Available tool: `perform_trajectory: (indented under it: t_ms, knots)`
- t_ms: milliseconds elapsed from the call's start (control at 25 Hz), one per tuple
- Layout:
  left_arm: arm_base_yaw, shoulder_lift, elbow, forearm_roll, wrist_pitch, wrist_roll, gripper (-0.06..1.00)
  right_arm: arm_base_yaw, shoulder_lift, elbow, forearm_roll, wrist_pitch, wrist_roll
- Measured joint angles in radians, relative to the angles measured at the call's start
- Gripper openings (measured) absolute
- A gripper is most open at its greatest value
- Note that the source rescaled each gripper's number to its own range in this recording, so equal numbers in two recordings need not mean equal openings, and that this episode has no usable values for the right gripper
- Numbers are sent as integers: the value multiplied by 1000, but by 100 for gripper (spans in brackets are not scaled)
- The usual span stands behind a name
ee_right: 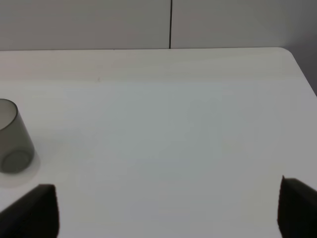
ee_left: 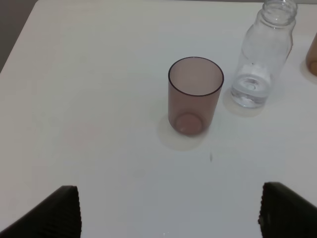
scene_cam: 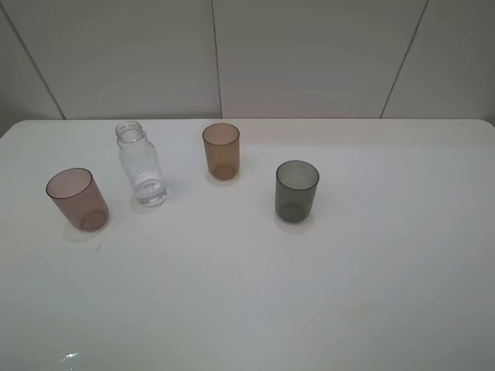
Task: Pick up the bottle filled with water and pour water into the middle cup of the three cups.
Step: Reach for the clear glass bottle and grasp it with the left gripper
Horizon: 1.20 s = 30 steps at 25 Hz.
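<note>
One bottle (scene_cam: pixel 141 166) and three cups (scene_cam: pixel 221 151) stand on one table (scene_cam: pixel 348 294).

We see bright, even, diffuse light from above. The white surface (scene_cam: pixel 371 270) looks nearly washed out, with one small glare patch near its front left edge. The grey cup (scene_cam: pixel 297 191) casts only a faint, soft shadow. The left pincer (ee_left: pixel 168 213) and right pincer (ee_right: pixel 168 208) show dark, blurred tips.

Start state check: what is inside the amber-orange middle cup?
Nothing shows inside the amber-orange cup: its base reads through the translucent wall and no liquid line is visible. Its mouth is open and uncovered, though a thin film of clear water could not be ruled out.
</note>
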Motion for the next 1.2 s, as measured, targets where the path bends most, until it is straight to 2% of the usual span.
perform_trajectory:
  t_ms: [1200]
  knots:
    - [-13, 0, 0, 0, 0, 0, 64, 0, 0, 0, 0, 0, 0]
